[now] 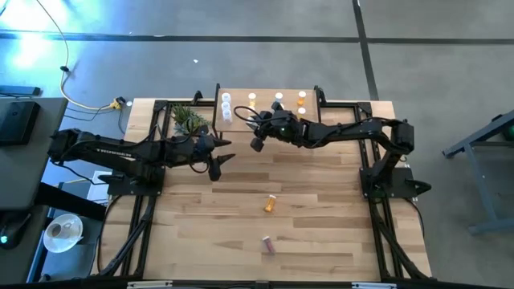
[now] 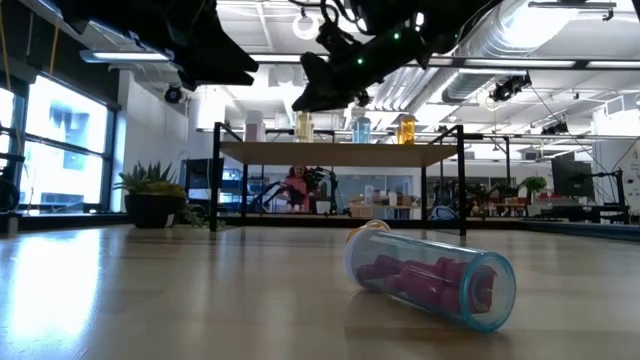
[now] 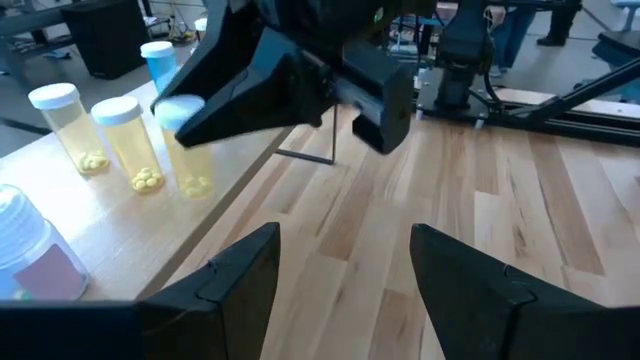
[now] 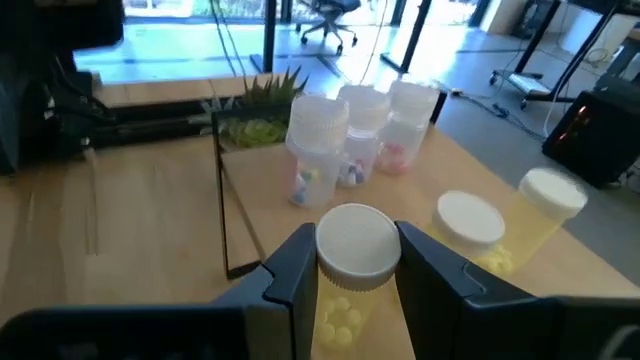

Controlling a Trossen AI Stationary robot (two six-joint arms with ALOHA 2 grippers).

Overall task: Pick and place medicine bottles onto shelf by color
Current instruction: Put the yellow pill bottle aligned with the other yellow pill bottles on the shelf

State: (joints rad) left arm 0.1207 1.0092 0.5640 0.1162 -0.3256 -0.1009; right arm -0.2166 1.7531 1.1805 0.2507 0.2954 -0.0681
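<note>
My right gripper (image 4: 352,262) is shut on a yellow medicine bottle (image 4: 350,270) with a white cap, at the near edge of the shelf (image 1: 269,104). On the shelf's wood top stand clear bottles (image 4: 350,130), yellow bottles (image 4: 545,210), a blue one (image 3: 158,60) and orange ones (image 1: 302,100). An orange bottle (image 1: 271,203) and a purple bottle (image 2: 430,275) lie on their sides on the table. My left gripper (image 3: 345,270) hangs open with nothing between its fingers, over the table left of the shelf's near corner. My right gripper pinches the yellow bottle between its two fingers (image 4: 290,275), on the sides of the body just under the white cap (image 4: 352,240). The fingers come from the table's right, slanting slightly down. The bottle stands upright on the shelf top.
A small green potted plant (image 1: 189,120) stands beside the shelf's left end. Black frame rails (image 1: 144,209) run along both sides of the table. The room behind shows a person (image 2: 296,185) far off.
</note>
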